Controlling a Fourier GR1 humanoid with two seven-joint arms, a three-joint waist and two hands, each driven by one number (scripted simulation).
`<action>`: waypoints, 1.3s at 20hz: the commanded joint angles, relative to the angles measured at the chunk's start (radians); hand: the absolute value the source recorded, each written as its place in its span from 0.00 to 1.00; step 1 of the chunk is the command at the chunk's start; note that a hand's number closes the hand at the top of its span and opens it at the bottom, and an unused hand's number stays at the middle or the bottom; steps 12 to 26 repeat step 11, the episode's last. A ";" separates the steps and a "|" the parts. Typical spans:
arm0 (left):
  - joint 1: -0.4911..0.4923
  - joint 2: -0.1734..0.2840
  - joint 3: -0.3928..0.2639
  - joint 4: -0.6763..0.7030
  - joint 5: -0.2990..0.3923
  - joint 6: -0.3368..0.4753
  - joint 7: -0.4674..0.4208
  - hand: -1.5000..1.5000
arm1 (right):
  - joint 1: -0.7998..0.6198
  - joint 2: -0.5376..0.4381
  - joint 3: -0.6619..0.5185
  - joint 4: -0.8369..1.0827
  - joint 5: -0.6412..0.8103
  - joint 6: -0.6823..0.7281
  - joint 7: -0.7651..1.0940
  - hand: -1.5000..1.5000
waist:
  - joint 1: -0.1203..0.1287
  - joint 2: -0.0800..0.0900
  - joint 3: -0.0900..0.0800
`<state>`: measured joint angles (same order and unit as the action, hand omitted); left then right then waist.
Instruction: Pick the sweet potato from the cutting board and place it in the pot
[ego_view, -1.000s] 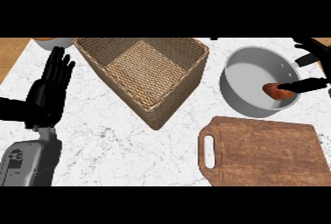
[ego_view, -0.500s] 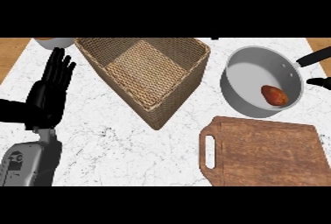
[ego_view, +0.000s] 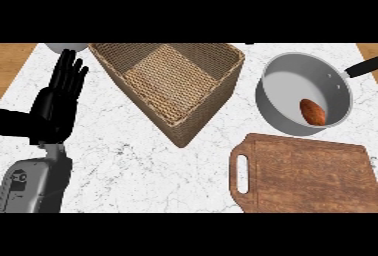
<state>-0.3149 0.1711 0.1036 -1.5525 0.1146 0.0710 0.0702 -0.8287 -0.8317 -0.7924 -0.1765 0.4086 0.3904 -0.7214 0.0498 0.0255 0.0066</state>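
Note:
The reddish-brown sweet potato (ego_view: 313, 111) lies inside the grey pot (ego_view: 275, 80) at the upper right, near the pot's right wall. A black handle (ego_view: 362, 67) sticks out of the pot toward the right edge. Below the pot sits the brown wooden cutting board (ego_view: 310, 175), with nothing on it and its handle slot on the left. My left hand (ego_view: 59, 100) rests open at the far left, fingers pointing up, away from all of these. My right hand shows nowhere in the head view.
A large woven basket (ego_view: 173, 80) stands at the top centre, between my left hand and the pot. Part of a white bowl (ego_view: 66, 47) peeks in at the top left. The counter top is white marble.
My right hand let go of the sweet potato in the pot, drew back to the right and left the view. The left hand has stayed still.

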 joint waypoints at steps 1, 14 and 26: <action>0.026 -0.007 0.005 0.019 0.009 -0.017 -0.045 0.50 | 0.021 -0.043 -0.032 0.014 -0.032 0.039 -0.016 0.00 | 0.011 0.007 0.001; -0.023 -0.003 -0.004 0.014 -0.011 0.004 -0.011 0.50 | 0.102 -0.125 -0.053 0.012 -0.058 0.106 -0.038 0.00 | 0.011 0.011 0.006; -0.023 -0.003 -0.004 0.014 -0.011 0.004 -0.011 0.50 | 0.102 -0.125 -0.053 0.012 -0.058 0.106 -0.038 0.00 | 0.011 0.011 0.006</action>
